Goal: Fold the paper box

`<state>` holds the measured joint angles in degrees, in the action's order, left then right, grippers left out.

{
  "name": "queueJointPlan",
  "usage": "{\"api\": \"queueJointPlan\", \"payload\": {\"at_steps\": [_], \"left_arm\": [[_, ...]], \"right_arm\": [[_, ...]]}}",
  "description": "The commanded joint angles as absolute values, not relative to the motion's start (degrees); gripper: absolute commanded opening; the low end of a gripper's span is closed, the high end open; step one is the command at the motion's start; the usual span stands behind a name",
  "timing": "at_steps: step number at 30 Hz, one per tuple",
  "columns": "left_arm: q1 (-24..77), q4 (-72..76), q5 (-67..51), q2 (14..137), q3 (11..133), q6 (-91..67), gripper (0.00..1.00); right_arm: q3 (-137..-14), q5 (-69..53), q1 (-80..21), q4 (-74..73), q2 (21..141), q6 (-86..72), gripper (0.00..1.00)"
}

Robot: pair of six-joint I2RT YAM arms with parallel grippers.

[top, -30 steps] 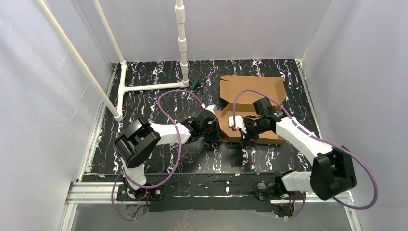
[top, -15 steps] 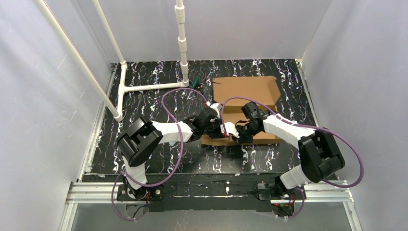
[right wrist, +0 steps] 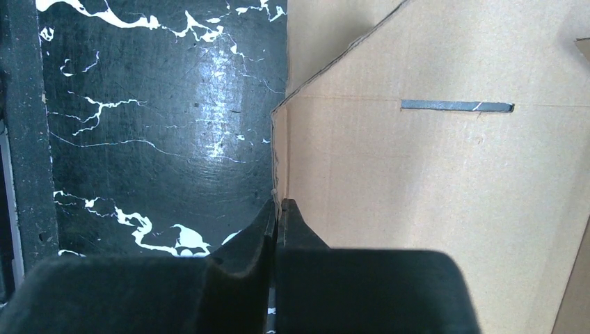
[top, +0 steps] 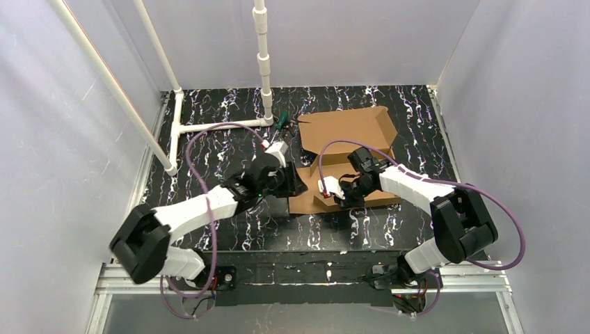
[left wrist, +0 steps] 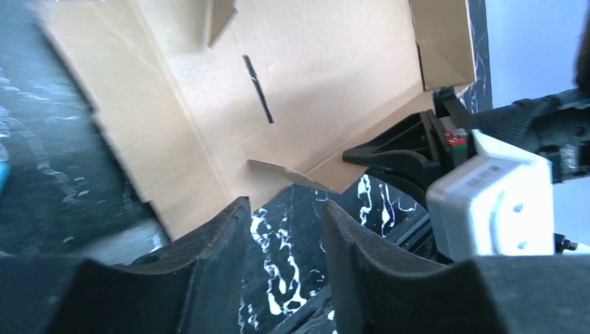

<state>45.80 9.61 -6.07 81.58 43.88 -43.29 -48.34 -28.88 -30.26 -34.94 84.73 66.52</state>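
Observation:
The paper box (top: 346, 129) is a brown cardboard sheet, partly folded, lying right of the table's middle with its back flap raised. My right gripper (top: 331, 192) is at its near left part. In the right wrist view the right gripper (right wrist: 278, 206) is shut on a thin upright edge of the paper box (right wrist: 417, 181). My left gripper (top: 297, 182) sits just left of the box's near left corner. In the left wrist view the left gripper (left wrist: 285, 209) is open with only table between its fingers, and the paper box (left wrist: 313, 69) lies just ahead.
A white pipe frame (top: 209, 125) stands at the back left, with one post (top: 262, 62) rising left of the box's back flap. A small green object (top: 281, 122) lies at the post's foot. Grey walls close in both sides. A metal rail (top: 306, 277) runs along the near edge.
The right gripper closed on the box's edge and holds it. The left gripper opened, and its arm swung out to the left. The box shifted left and turned slightly.

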Motion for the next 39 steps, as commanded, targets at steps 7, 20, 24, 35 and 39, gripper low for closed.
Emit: {"api": "queueJointPlan", "payload": {"at_steps": [7, 20, 24, 35, 39], "left_arm": [[38.6, -1.7, -4.3, 72.6, 33.4, -44.8, 0.61], [37.7, 11.2, -12.2, 87.0, 38.9, -49.3, 0.48], [37.5, 12.3, -12.3, 89.7, 40.5, -49.2, 0.23], [37.5, 15.3, -20.1, 84.2, 43.7, -45.5, 0.0], [38.2, 15.4, -22.7, 86.5, 45.0, -46.6, 0.0]], "right_arm": [[-48.0, -31.5, -30.8, -35.4, 85.2, 65.1, 0.03], [-47.5, -32.6, -30.8, -35.5, 85.2, 65.2, 0.02], [-47.6, -33.2, -30.8, -35.7, 85.4, 65.3, 0.02], [-48.3, -32.6, -32.0, -33.8, 87.2, 63.4, 0.01], [-48.7, -32.6, -32.9, -33.0, 88.0, 62.4, 0.01]]}}
